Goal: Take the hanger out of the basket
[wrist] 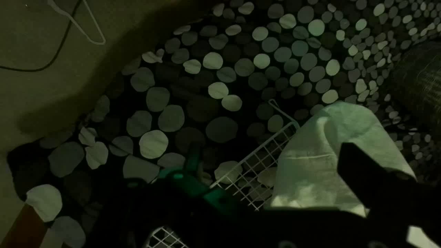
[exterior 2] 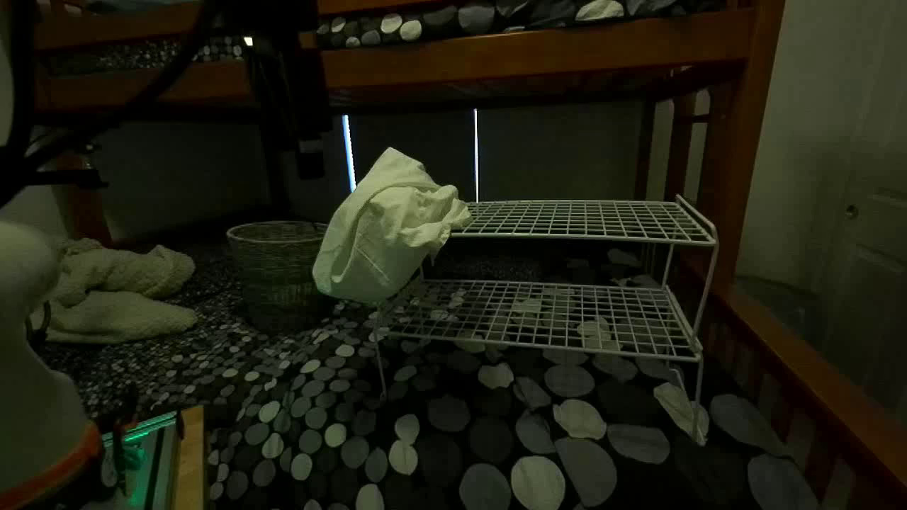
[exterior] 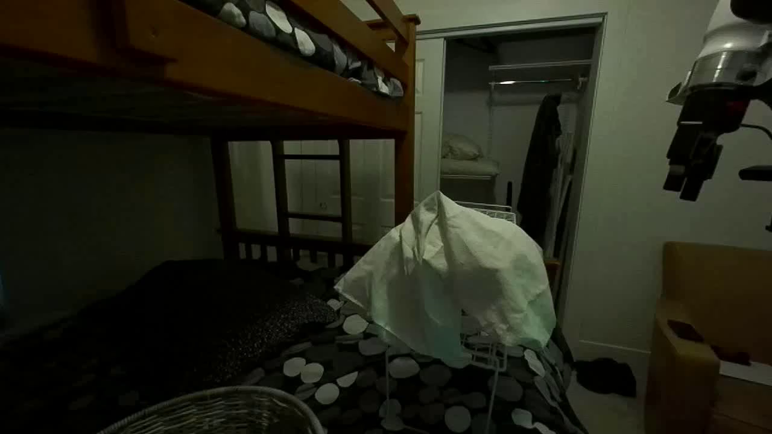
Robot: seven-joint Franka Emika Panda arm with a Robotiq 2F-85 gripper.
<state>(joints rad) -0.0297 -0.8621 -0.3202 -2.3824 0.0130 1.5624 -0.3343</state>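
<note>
Claw (exterior: 681, 190): in an exterior view it hangs high on the right, tips down. Set wide: in the wrist view its two fingers (wrist: 355, 168) stand far apart, spotted bedspread (wrist: 222, 129) showing below between them.

Cloth (exterior 2: 386, 234): white; in an exterior view, draped over the left end of a wire rack (exterior 2: 545, 312), hiding part of the top shelf. Rack stands upright on the bedspread, two shelves.

Basket (exterior 2: 273, 276): woven, upright on the bedspread, left of the cloth and farther back. The wrist view shows a gap between the two. From where I stand I cannot tell what it holds.

Hanger (wrist: 98, 43): what looks like a white one, partly cut off at far left of the wrist view, over the floor (wrist: 44, 110), crossing a dark cord (wrist: 31, 70). Outside the basket, well apart from it.

Farther out: pale blanket (exterior 2: 117, 290) left of the basket; wooden bunk (exterior 2: 538, 60) overhead; in an exterior view, closet (exterior: 470, 108) on the far side, brown chair (exterior: 684, 355) at right.
</note>
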